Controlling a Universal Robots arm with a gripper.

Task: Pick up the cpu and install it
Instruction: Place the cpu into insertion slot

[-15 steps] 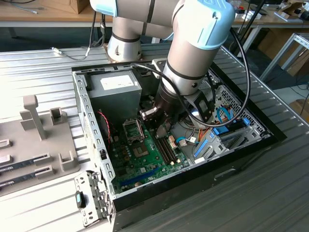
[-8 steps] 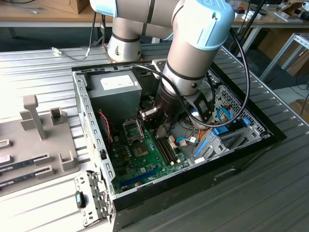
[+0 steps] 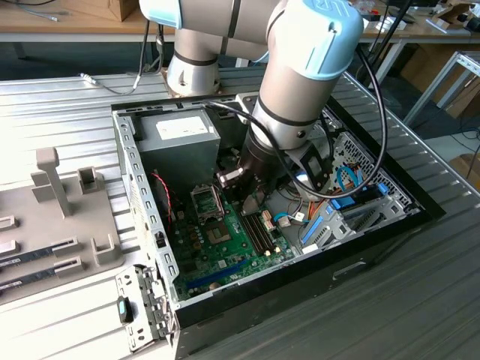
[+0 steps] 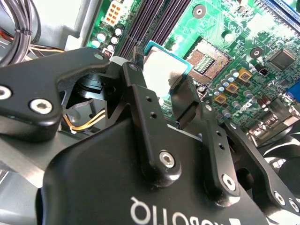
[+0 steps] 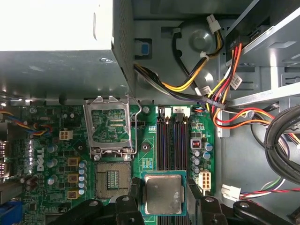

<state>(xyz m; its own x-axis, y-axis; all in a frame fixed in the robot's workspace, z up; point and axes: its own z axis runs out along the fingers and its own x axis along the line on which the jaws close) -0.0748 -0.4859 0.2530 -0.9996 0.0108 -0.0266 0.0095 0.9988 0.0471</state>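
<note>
The cpu (image 5: 162, 193), a small square chip with a silver-grey top and a teal edge, sits between my gripper's (image 5: 162, 199) two black fingers (image 5: 132, 199), which are shut on its sides. It hangs over the green motherboard (image 5: 150, 161), above the memory slots and just beside the bare socket (image 5: 113, 178). The socket's dark metal frame (image 5: 109, 124) stands flipped open. In the second wrist view the cpu (image 4: 161, 70) shows between the fingers (image 4: 136, 89) with the socket (image 4: 208, 58) beyond it. In the exterior view my gripper (image 3: 251, 196) is low inside the case, near the socket (image 3: 219, 235).
A grey power-supply box (image 3: 180, 142) fills the case's far corner. Black memory slots (image 5: 173, 140) run beside the socket. Yellow, red and black cable bundles (image 5: 211, 89) cross near the drive cage (image 3: 360, 210). A grey parts fixture (image 3: 67, 217) lies at the exterior view's left.
</note>
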